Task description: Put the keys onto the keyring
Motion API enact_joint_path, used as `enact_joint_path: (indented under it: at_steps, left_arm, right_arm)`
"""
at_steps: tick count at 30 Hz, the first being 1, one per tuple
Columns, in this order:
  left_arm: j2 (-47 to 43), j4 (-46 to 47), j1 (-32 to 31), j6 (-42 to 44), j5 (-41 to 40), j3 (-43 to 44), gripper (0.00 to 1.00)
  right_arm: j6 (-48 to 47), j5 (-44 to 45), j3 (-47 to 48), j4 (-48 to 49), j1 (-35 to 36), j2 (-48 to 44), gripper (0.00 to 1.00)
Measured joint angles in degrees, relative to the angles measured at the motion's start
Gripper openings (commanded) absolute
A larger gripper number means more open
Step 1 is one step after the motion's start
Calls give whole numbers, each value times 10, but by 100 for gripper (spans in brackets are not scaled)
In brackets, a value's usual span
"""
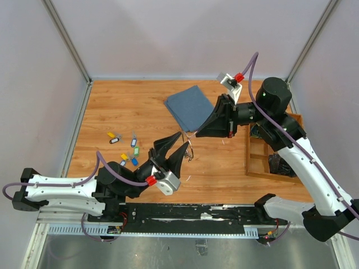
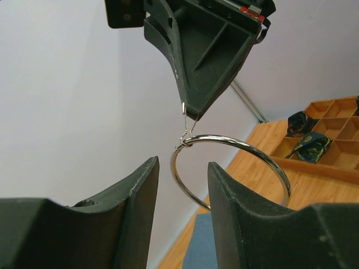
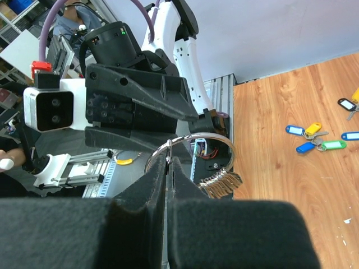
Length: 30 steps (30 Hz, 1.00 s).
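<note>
- Keyring [image 2: 224,137] in mid-air between the two arms, hanging by its chain bit, loop tilted partly edge-on in the left wrist view.
- Right fingers [image 2: 196,95] together, clamped on that chain bit from the side.
- Left fingers [image 2: 140,190] apart, holding nothing. The ring is just ahead of their gap, with its near arc lined up with it.
- Keys [image 3: 305,147] loose on the surface [image 1: 224,168], well apart from the ring and on the left arm's side, so the left arm likely fetches.

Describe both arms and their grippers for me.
Left arm and right arm: white shells, black joints, a purple cable to a red plug at the wrist. Left gripper and right gripper: matte black, two tapered wedge fingers each.
</note>
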Motion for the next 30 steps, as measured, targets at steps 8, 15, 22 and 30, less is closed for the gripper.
enact_joint_path:
  at_steps: [8, 15, 22, 30]
  left_arm:
    - [-6, 7, 0, 0, 2, -1, 45]
    - [-5, 2, 0, -5, 4, -1, 43]
    - [4, 1, 0, -12, 9, -1, 39]
    - [7, -3, 0, -20, 14, -1, 26]
  right_arm:
    - [-17, 1, 0, -38, 1, -2, 0]
    - [-43, 14, 3, -76, 13, 1, 0]
    - [-57, 41, 3, -86, 14, 1, 1]
    - [-70, 57, 5, -99, 29, -1, 0]
